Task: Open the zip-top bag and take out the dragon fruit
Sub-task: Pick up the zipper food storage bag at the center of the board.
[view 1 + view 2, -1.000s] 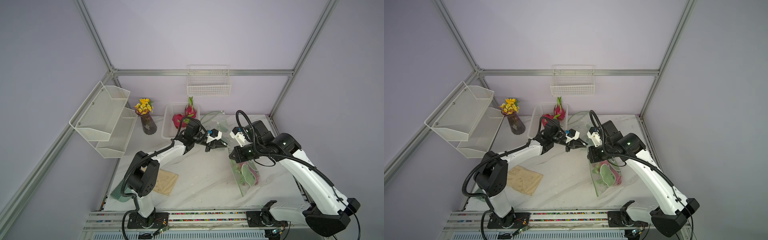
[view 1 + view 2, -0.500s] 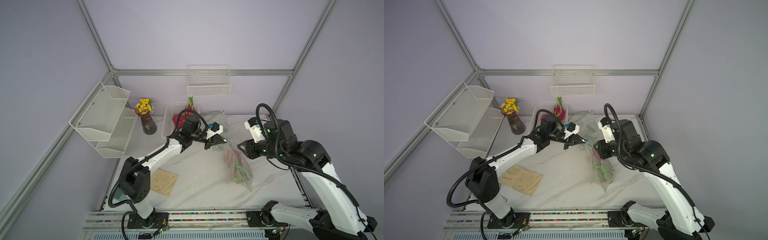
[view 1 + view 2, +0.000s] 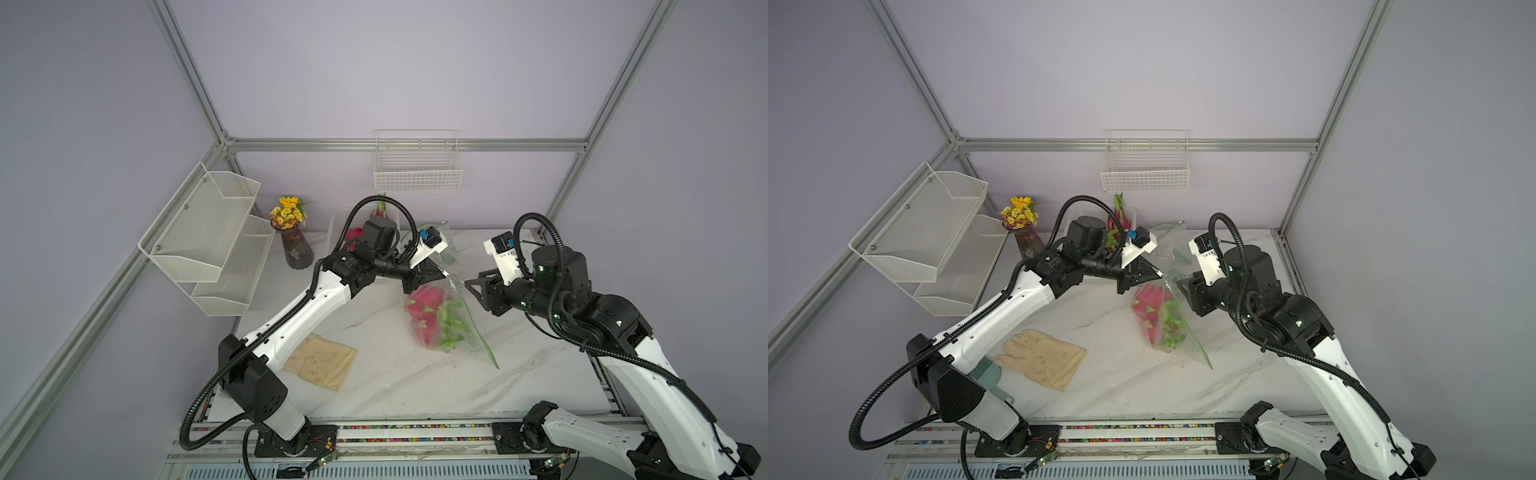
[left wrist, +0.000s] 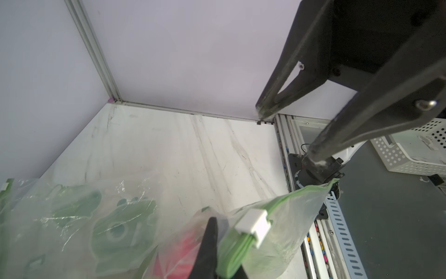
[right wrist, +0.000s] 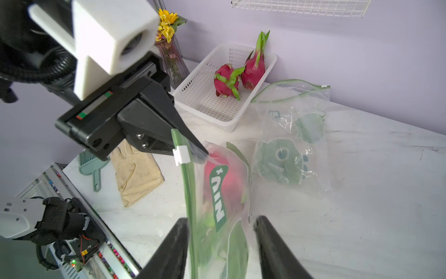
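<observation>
**Bag pinched at the zip by the left jaws, right jaws spread beside it**

At the far left, a white mesh shelf [image 3: 208, 237] with two tiers hangs on the side frame. Just beside it, at the back of the marble surface [image 3: 374, 395], stands a dark vase [image 3: 296, 249] of yellow flowers [image 3: 288, 212]. Nearer the front lie a tan glove [image 3: 1042, 359] and a teal brush [image 5: 93, 166], the brush partly hidden under the left arm in a top view.

In the right wrist view, a white perforated basket [image 5: 200, 82] against the back wall holds two dragon fruit, one lying [image 5: 225, 81] and one upright with a long green tip [image 5: 254, 67]. Above it a wire basket [image 3: 417, 174] is fixed to the wall.

The left jaws are pressed together on the green zip edge of the zip-top bag [image 3: 465, 328], right at its white slider [image 5: 181, 154]. The bag hangs tilted from that pinch, and its lower corner hangs above the surface. More dragon fruit [image 3: 424, 311] sits inside it, pink skin and green scales showing through the clear plastic in both top views. How many are in there cannot be told.

Behind this bag, a second clear bag [image 5: 289, 149] with green print lies flat on the surface, its mouth gaping.

To the right, the right jaws stand spread and hold nothing. They point at the hanging bag from its right side. In the left wrist view one fingertip [image 4: 318, 164] is just beside the bag's upper corner, and whether it touches cannot be told.
</observation>
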Robot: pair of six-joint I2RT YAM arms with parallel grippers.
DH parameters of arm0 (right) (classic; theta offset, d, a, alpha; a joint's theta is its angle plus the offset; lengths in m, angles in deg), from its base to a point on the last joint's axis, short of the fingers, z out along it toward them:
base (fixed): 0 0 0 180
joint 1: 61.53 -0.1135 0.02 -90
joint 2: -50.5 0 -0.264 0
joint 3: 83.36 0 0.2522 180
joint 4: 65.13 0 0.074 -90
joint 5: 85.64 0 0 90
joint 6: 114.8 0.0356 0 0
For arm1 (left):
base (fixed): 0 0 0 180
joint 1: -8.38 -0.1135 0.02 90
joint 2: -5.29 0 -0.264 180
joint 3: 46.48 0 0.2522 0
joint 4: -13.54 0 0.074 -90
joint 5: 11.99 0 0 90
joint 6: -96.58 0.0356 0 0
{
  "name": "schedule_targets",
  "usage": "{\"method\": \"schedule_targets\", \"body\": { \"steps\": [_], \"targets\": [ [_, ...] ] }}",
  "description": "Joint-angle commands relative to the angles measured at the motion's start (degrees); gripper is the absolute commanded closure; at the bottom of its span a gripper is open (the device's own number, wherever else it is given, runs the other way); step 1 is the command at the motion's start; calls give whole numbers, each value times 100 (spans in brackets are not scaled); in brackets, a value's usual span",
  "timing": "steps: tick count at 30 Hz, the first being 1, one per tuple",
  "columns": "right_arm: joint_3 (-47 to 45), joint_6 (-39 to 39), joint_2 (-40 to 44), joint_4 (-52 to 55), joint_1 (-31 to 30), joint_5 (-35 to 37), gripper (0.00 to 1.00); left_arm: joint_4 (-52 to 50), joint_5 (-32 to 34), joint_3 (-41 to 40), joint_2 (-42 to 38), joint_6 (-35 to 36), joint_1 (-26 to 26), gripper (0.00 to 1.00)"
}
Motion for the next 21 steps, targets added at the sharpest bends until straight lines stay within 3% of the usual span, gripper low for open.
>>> {"method": "schedule_targets", "body": {
  "steps": [1,7,13,21],
  "targets": [
    [-113,-530,-59,-680,-32,-187,52,-929,582,405,-137,621,-4,100],
    [-514,-866,-76,-1393,-32,-1289,52,-2003,1573,1256,145,545,-4,100],
    [-888,-1155,-155,-2057,-30,-1872,48,-2538,1524,1747,322,503,-4,100],
    [-1088,-1696,-494,-2500,-21,-913,50,-2555,1316,1656,173,648,-4,100]
  ]
}}
